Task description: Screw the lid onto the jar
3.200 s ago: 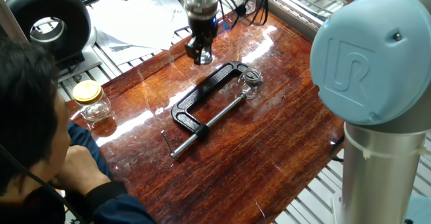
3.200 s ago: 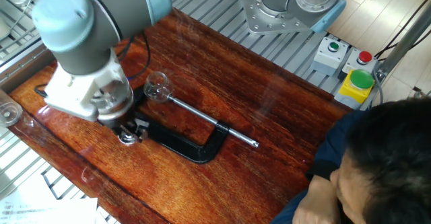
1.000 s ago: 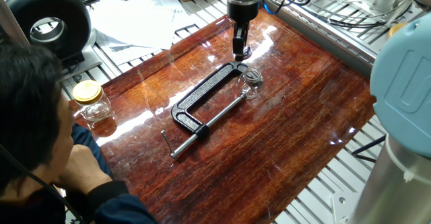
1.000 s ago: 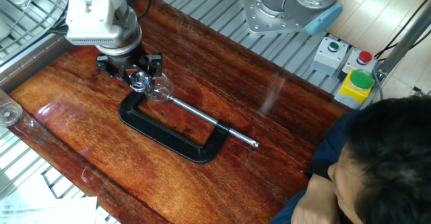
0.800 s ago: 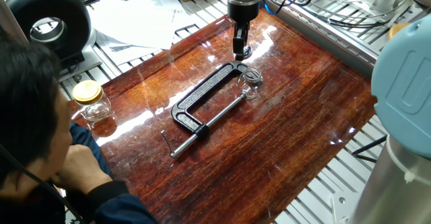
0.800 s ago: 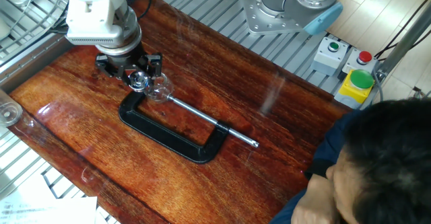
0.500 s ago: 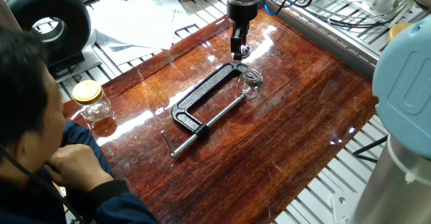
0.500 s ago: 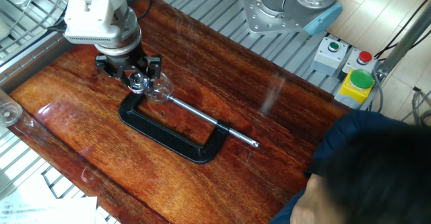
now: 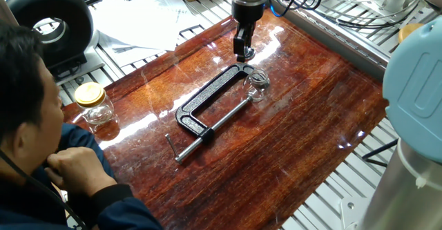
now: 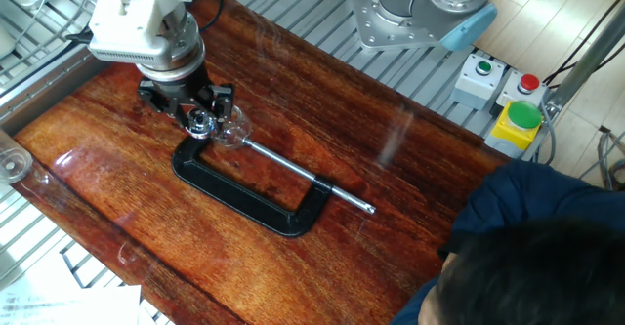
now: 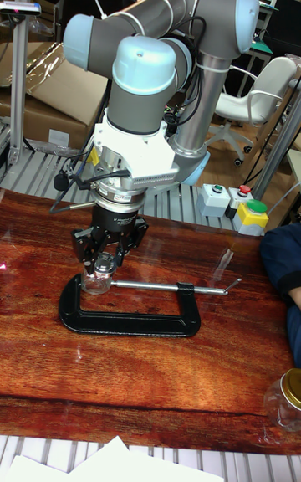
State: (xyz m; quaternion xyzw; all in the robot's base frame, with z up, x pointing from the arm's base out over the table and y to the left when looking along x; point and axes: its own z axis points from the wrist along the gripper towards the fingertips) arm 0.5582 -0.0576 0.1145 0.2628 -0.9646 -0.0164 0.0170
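The jar [image 9: 257, 86] is tiny and clear, and stands pinched in the jaw end of a black C-clamp [image 9: 207, 100] on the wooden table. My gripper [image 10: 200, 122] hangs just beside and above the jar [image 10: 232, 130], pointing down. It is shut on the lid [image 10: 201, 121], a small glinting clear cap between the fingertips. In the tall fixed view the gripper [image 11: 104, 264] holds the lid [image 11: 104, 264] just over the jar [image 11: 94, 284]; whether they touch is unclear. In the one fixed view the gripper [image 9: 241, 49] sits slightly behind the jar.
A bigger yellow-lidded jar [image 9: 93, 104] stands at the table's left edge, close to a seated person [image 9: 34, 140]. A thin crossbar is fixed through the end of the clamp's screw. A button box [image 10: 508, 96] sits off the table's far side.
Over 3 s the gripper carried the lid from the clamp's left side to the jar. In the last second it only shifted slightly; the person's head moved.
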